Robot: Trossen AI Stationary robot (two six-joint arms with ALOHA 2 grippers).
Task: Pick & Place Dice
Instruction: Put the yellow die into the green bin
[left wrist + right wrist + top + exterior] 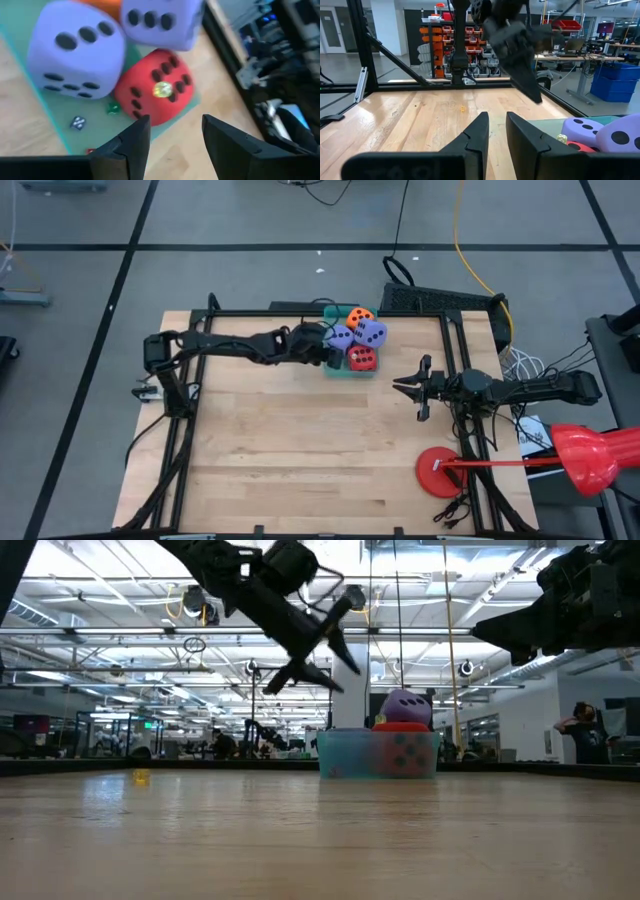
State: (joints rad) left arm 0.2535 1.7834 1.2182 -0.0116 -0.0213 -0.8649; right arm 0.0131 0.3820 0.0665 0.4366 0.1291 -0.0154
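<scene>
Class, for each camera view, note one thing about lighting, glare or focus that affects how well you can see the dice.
High view: even light, the dice small but distinct in the teal tray. Low view: bright ceiling lights leave the left gripper in silhouette. Left wrist view: close dice look soft, with a small yellow die on the red die. Right wrist view: left gripper blurred.

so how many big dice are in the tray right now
4, all piled in the teal tray: orange die at the back, two purple dice in the middle, red die in front. None looks hidden.
</scene>
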